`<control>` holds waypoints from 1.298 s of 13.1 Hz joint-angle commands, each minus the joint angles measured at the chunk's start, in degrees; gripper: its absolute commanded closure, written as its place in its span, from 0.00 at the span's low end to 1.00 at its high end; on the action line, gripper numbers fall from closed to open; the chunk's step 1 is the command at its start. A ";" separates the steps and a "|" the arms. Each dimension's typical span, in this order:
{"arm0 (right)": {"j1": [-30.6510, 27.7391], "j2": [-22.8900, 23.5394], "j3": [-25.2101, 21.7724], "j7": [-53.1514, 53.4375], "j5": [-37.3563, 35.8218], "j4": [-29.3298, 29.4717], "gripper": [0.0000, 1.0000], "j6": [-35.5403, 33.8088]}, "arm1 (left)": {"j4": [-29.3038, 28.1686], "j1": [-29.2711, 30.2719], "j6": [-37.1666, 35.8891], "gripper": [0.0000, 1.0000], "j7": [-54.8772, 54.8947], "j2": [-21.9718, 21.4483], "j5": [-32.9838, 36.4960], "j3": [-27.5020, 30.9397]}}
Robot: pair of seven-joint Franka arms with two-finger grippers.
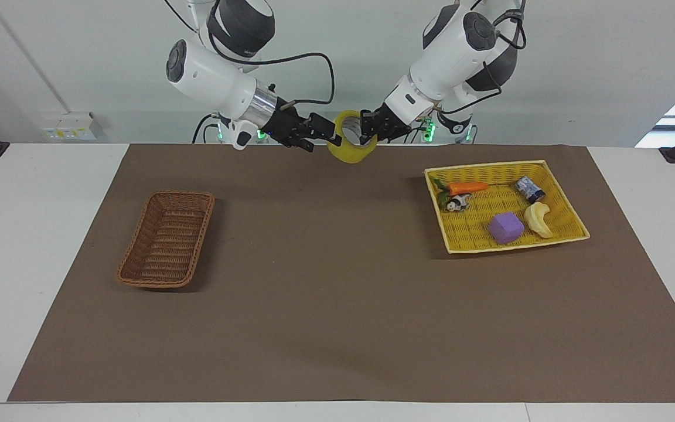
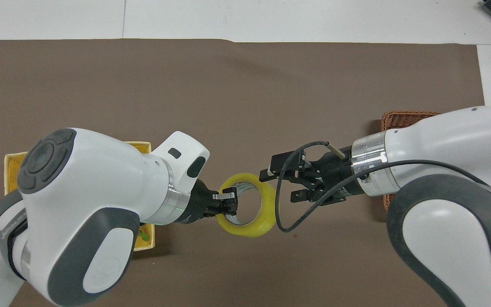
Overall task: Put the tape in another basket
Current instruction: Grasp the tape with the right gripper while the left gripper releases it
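The tape (image 1: 346, 153), a wide yellow roll, hangs in the air over the mat, well inside its edges, midway between the arms. My left gripper (image 1: 365, 136) is shut on the roll's wall, one finger inside the ring (image 2: 228, 202). My right gripper (image 1: 324, 140) is open and level with the tape (image 2: 245, 230), its fingers (image 2: 271, 169) almost straddling the rim across from the left gripper (image 2: 279, 184); I cannot tell if they touch it. The brown wicker basket (image 1: 167, 240) lies empty toward the right arm's end, mostly hidden under that arm in the overhead view (image 2: 403, 116).
A shallow yellow woven tray (image 1: 490, 166) sits toward the left arm's end, holding a carrot (image 1: 467, 188), a panda figure (image 1: 457, 203), a purple block (image 1: 505, 227), a banana toy (image 1: 538, 220) and a small can (image 1: 529, 189). A brown mat (image 1: 337, 305) covers the table.
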 commanded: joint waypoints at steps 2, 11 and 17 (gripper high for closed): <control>0.08 -2.72 -0.11 0.69 1.64 -3.12 0.00 -1.68 | -0.85 -2.42 5.70 1.00 -4.40 -0.46 -2.40 0.96; 0.08 -2.98 0.15 -0.02 -0.64 -2.86 0.96 -3.79 | -0.49 -3.92 10.65 1.00 -7.84 -0.02 -6.36 1.04; 0.08 -2.72 0.15 2.01 -5.12 -2.60 1.00 -3.88 | -0.06 -3.22 10.64 0.00 -11.70 -0.37 -6.27 1.13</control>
